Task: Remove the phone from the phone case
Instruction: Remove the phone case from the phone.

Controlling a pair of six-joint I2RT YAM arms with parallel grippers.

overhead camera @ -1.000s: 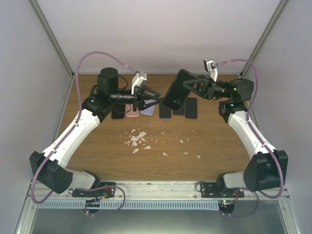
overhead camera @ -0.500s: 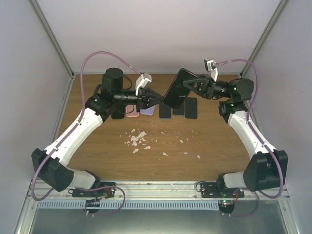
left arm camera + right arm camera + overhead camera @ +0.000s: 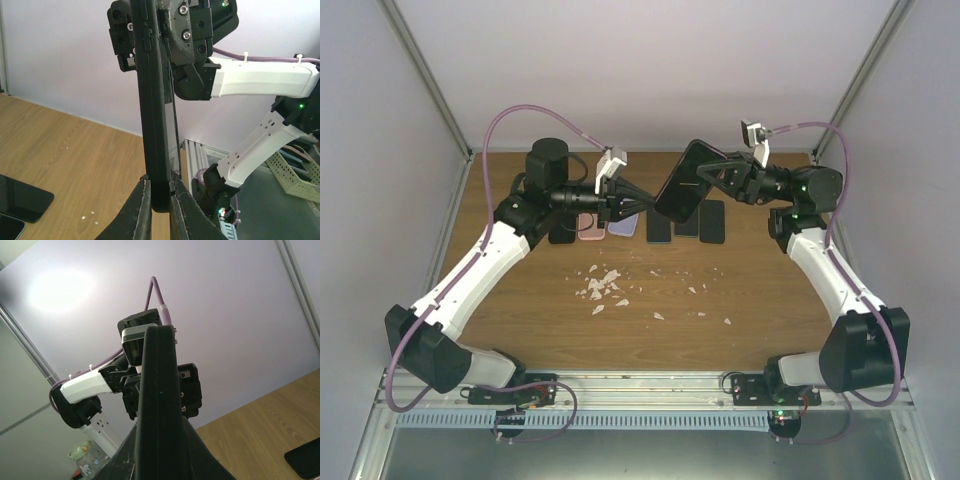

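Observation:
A dark phone in its black phone case [image 3: 683, 183] hangs tilted in the air above the back of the table, held from both sides. My right gripper [image 3: 705, 178] is shut on its upper right edge. My left gripper [image 3: 658, 204] is shut on its lower left corner. The left wrist view shows the phone case [image 3: 154, 120] edge-on, its bottom end pinched between the left gripper [image 3: 160, 192] fingers, with the phone's thin edge [image 3: 173, 140] on its right side. In the right wrist view the phone case [image 3: 159, 390] rises edge-on out of the right gripper [image 3: 159, 445].
Several other phones [image 3: 713, 222] lie in a row along the back of the wooden table [image 3: 770, 300], under the held one. White scraps [image 3: 602, 287] are scattered mid-table. Grey walls close in both sides and the back. A green basket [image 3: 296, 175] stands off the table.
My left gripper has reached right to the phone's lower corner and closed on it. The right gripper has kept holding the phone in place.

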